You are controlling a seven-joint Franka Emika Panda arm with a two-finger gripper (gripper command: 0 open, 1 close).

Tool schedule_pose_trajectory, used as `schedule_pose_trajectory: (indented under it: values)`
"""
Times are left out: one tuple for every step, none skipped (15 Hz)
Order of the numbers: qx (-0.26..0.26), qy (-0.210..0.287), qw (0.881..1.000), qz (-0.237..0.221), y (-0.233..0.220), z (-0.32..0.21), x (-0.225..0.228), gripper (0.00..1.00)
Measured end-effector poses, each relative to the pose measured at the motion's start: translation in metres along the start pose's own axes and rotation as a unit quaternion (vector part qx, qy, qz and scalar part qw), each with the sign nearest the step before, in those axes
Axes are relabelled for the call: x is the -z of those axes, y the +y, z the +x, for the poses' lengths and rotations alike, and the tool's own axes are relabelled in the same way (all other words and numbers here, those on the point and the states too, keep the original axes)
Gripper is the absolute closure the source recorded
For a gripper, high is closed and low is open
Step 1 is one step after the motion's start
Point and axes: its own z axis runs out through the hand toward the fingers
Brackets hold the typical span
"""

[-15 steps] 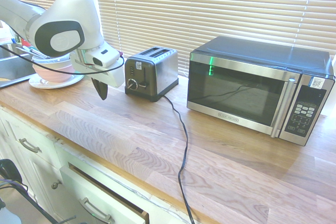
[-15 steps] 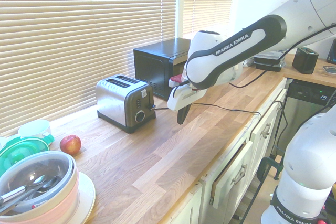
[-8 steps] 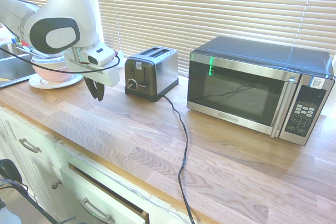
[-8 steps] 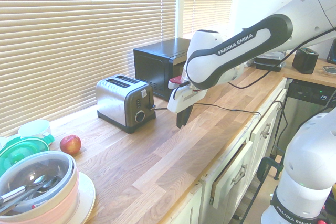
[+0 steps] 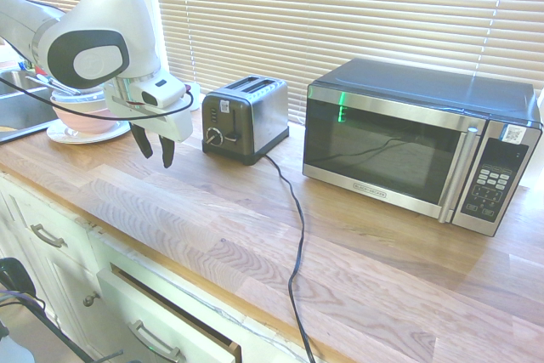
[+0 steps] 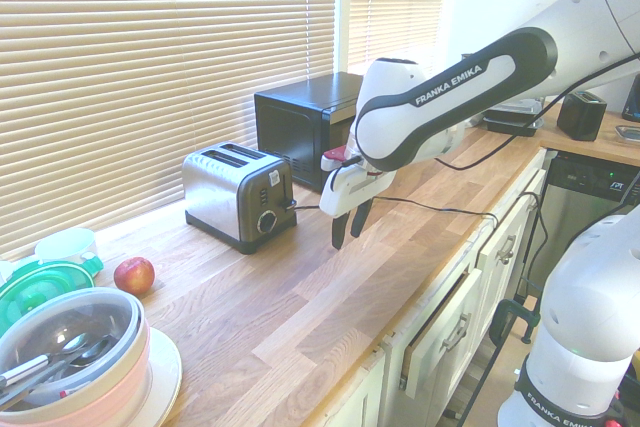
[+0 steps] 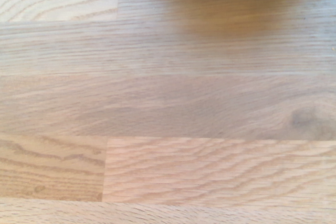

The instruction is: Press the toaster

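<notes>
The toaster (image 5: 245, 118) (image 6: 238, 195) is a small two-slot one with brushed steel sides, a black end, a round knob and a white sticker; it stands on the wooden counter by the window blinds. My gripper (image 5: 156, 149) (image 6: 349, 227) hangs in the air above the counter, a short way in front of the toaster's knob end and apart from it. Its two dark fingers point down, spread open, with nothing between them. The wrist view shows only bare wood grain (image 7: 168, 108).
A large steel-and-black microwave (image 5: 421, 144) (image 6: 306, 124) stands beside the toaster. The toaster's black cord (image 5: 296, 235) runs across the counter to its front edge. A pink bowl on a plate (image 6: 75, 357) (image 5: 85, 112), a red apple (image 6: 134, 274) and a green lid (image 6: 40, 285) sit at the other end.
The fingers were together one second ago and now stand apart. The gripper has shifted slightly away from the toaster and stayed at about the same height.
</notes>
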Motion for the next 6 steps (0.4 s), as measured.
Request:
schedule_pose_trajectory:
  values:
    - [-0.002, 0.000, 1.000, 0.000, 0.0009, 0.0008, 0.0001, 0.00]
    - [-0.002, 0.000, 1.000, 0.001, 0.0014, 0.0013, 0.0002, 0.00]
    - [-0.003, 0.001, 1.000, 0.001, 0.0014, 0.0015, 0.0002, 0.00]
    - [-0.003, 0.001, 1.000, 0.001, 0.0015, 0.0017, 0.0001, 0.00]
    - [-0.003, 0.001, 1.000, 0.001, 0.0017, 0.0020, 0.0000, 0.00]
    - [-0.003, 0.001, 1.000, 0.001, 0.0021, 0.0024, 0.0001, 0.00]
